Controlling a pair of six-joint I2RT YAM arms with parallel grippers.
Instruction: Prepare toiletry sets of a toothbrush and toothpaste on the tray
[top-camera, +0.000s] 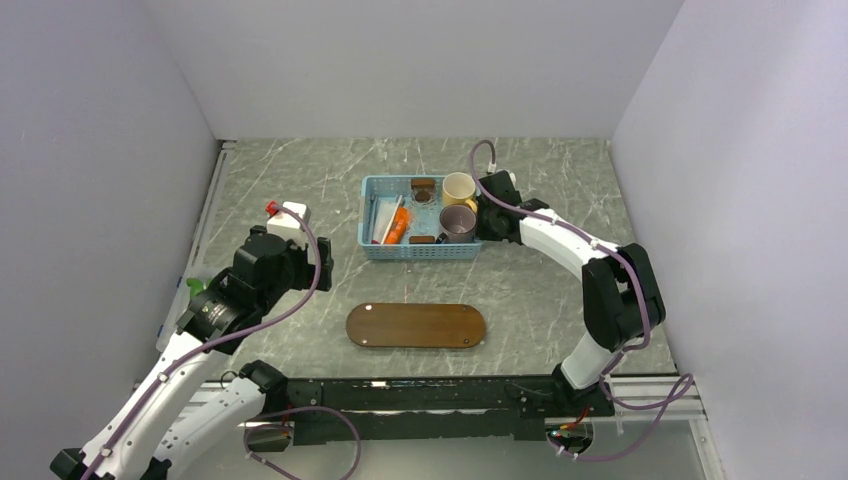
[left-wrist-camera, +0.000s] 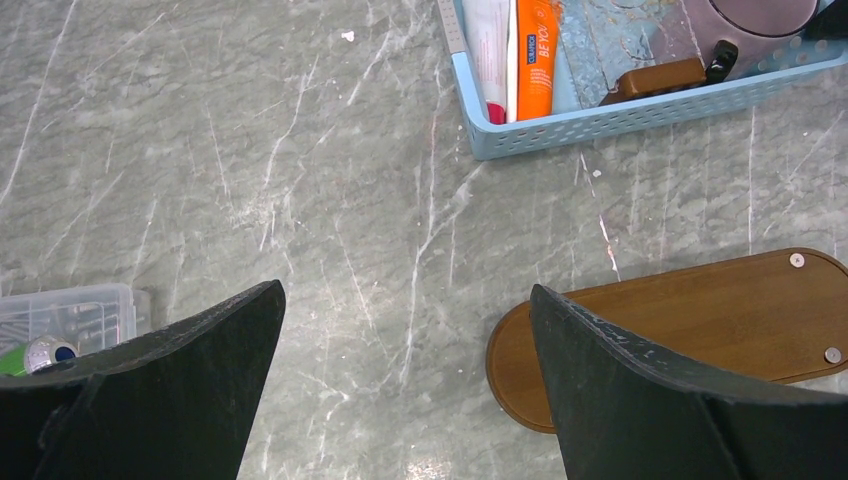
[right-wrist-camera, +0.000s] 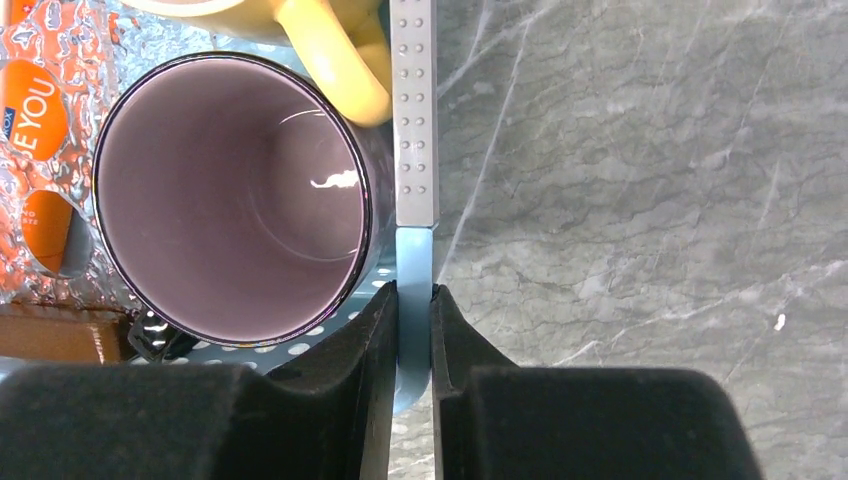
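Dark-brown wood, the tray (top-camera: 416, 325) lies bare on the grey marble table (top-camera: 290, 180) near the arm bases. At its 12 o'clock stands a light-blue basket (top-camera: 420, 253). The orange toothpaste (top-camera: 399, 226) lies inside the basket towards its 9 o'clock end, just beside a white packet (left-wrist-camera: 487, 50). A purple mug (right-wrist-camera: 235, 195) and a yellow mug (right-wrist-camera: 330, 60) fill the 3 o'clock end. There the right gripper (right-wrist-camera: 415, 300) has its jaws pinched on the basket's side wall. The left gripper (left-wrist-camera: 405, 300) hangs over bare table at the tray's 10 o'clock, jaws spread wide and holding nothing.
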